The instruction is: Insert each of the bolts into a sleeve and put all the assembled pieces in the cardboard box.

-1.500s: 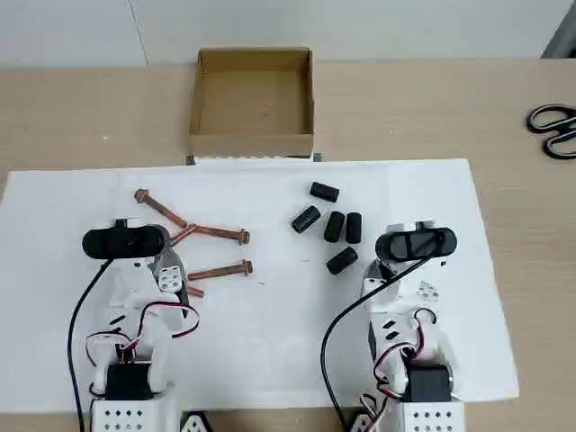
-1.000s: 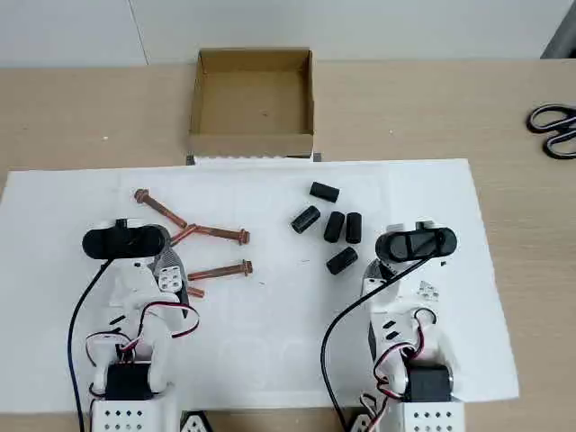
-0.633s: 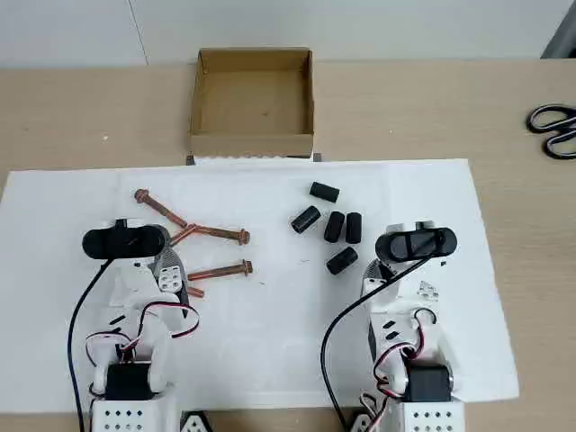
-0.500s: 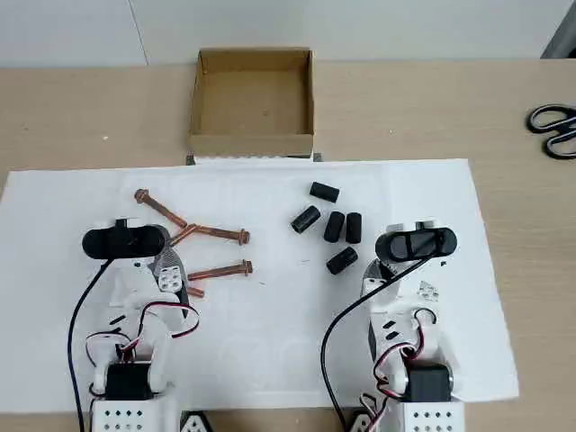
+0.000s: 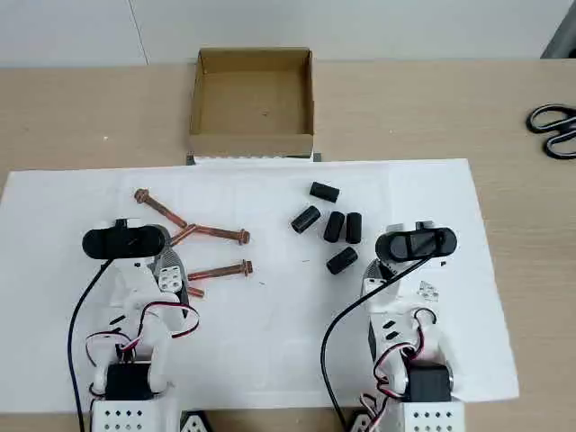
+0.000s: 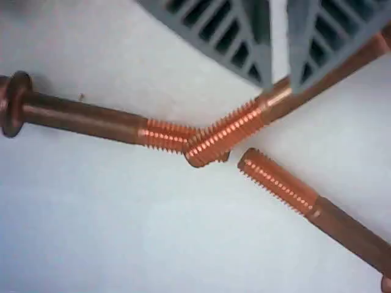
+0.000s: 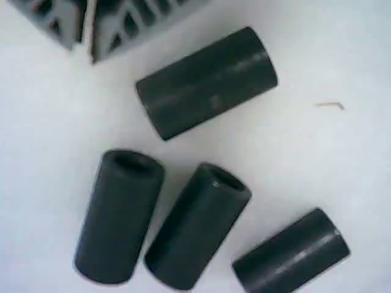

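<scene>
Left gripper (image 6: 279, 76) first: its two grey fingers (image 6: 244, 36) are drawn together with just a thin slit between them, poised right over a bolt (image 6: 238, 125) that runs out from beneath one fingertip. I can't tell whether it touches that bolt. The bolt's threaded tip meets the threaded end of a second bolt (image 6: 85, 116), and a third bolt (image 6: 287, 186) lies just beside the pair, apart from them. Over to the right gripper (image 7: 85, 49): its fingers are also closed up to a narrow slit and hold nothing, hanging just beside the nearest sleeve (image 7: 208, 82) with a strip of white between. Three more sleeves (image 7: 119, 217) lie near it, two of them side by side and touching. From above, the left arm (image 5: 126, 270) and the right arm (image 5: 409, 270) sit at the near edge of the white sheet (image 5: 270, 342). The bolts (image 5: 220, 268) are scattered across the sheet's left half and five sleeves (image 5: 334, 226) are clustered right of its middle. The cardboard box (image 5: 252, 142) stands open at the sheet's far edge. Scissors (image 5: 553, 130) rest at the tabletop's (image 5: 90, 108) right edge.
</scene>
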You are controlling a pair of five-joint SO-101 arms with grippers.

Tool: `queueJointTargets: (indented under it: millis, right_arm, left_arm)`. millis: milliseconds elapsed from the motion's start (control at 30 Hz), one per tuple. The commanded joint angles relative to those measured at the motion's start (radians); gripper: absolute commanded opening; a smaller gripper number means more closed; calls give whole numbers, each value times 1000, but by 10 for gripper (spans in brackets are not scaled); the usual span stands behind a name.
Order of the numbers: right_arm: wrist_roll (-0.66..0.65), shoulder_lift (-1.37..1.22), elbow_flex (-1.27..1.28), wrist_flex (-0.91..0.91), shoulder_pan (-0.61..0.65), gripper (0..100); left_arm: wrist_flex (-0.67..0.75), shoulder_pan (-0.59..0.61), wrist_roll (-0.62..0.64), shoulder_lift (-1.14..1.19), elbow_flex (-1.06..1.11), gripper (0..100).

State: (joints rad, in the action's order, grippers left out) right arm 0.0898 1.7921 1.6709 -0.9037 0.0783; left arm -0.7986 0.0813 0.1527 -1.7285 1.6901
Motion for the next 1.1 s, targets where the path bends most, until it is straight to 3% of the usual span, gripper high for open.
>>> queueJointTargets:
  millis: [0, 900, 1067]
  right_arm:
    - [3, 16, 12, -7, -12, 4]
    - [3, 16, 12, -7, -12, 4]
    - [6, 16, 8, 1, -10, 4]
  left_arm:
    - [12, -6, 0, -9, -5, 6]
    - [12, -8, -5, -9, -5, 6]
    - [9, -103, -2, -9, -5, 6]
